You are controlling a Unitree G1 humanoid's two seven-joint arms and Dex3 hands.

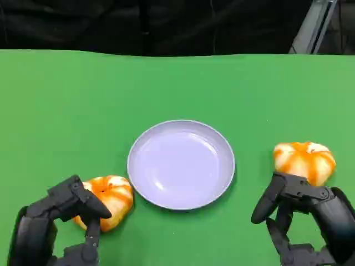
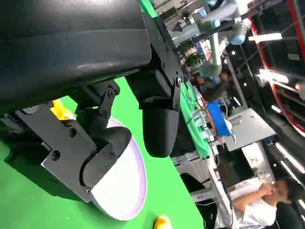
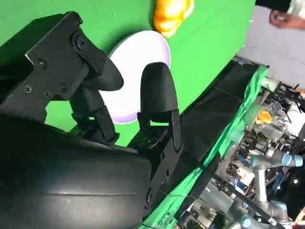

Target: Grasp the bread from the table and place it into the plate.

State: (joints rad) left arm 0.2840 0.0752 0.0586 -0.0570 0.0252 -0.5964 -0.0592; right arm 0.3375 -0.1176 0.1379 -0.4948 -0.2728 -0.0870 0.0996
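So, I'm lining up the grab.
Left hand [image 1: 58,221] and right hand [image 1: 302,213], fingers nearly closed, empty; next I close on the orange-and-white bread roll [image 1: 108,200] beside the round lilac plate [image 1: 145,183].

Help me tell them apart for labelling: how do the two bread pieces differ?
The left bread lies close to the plate, partly hidden by the left robot hand; the right bread sits farther from the plate, just beyond the right robot hand, more exposed. Both are orange and white, rounded, and still on the table.
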